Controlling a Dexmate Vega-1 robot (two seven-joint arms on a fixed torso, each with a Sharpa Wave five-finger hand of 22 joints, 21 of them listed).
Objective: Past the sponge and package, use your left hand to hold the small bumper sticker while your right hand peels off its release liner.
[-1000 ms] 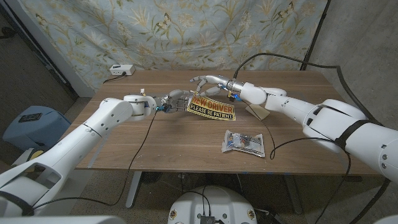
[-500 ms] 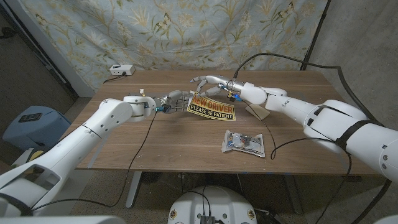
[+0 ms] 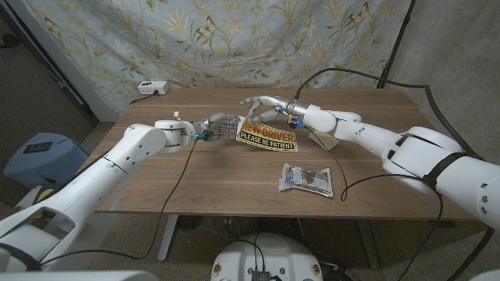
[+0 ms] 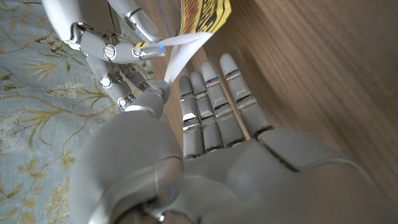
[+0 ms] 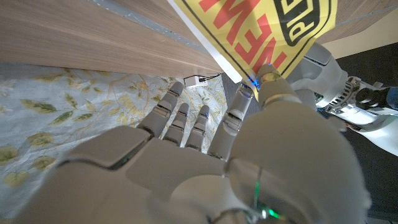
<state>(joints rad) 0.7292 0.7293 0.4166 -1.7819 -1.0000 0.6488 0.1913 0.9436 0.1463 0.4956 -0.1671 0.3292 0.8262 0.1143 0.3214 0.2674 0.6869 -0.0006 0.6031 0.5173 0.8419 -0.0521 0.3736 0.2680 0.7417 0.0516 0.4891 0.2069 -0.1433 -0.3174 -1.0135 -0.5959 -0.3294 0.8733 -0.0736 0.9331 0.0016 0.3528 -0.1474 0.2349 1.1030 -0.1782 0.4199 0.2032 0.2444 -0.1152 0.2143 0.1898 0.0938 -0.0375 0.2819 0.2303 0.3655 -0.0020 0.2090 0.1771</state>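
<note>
The left hand (image 3: 221, 125) reaches in over the middle of the wooden table (image 3: 203, 176), its fingers extended toward the left end of the yellow bumper sticker (image 3: 266, 133). In the left wrist view that hand (image 4: 211, 155) has its thumb drawn up against a white strip, the release liner (image 4: 182, 50), which curls away from the sticker's (image 4: 202, 12) yellow edge; the other fingers (image 4: 214, 106) lie straight and side by side. So the left hand has its thumb at the sticker's end, though whether it grips it, or how firmly, cannot be told.

The right hand (image 3: 264, 105) comes in from the right side, above the sticker's upper edge, fingers spread and curved. In the right wrist view this hand (image 5: 205, 162) has its thumb and a neighbouring finger closed on the sticker's (image 5: 261, 28) edge, with the red and black lettering just beyond them; the remaining fingers fan out free. In the left wrist view the right hand (image 4: 112, 46) also touches the white liner with a fingertip.

The sticker, reading NEW DRIVER, PLEASE BE PATIENT, hangs tilted between the two hands, above the tabletop near its far middle. Nearer the robot lies a clear package (image 3: 307, 179) of small parts, flat on the wood. A tan wedge-shaped sponge (image 3: 322, 140) sits beneath the right forearm. A white power box (image 3: 152, 88) rests at the table's far left corner, in front of a floral cloth backdrop (image 3: 211, 39).
</note>
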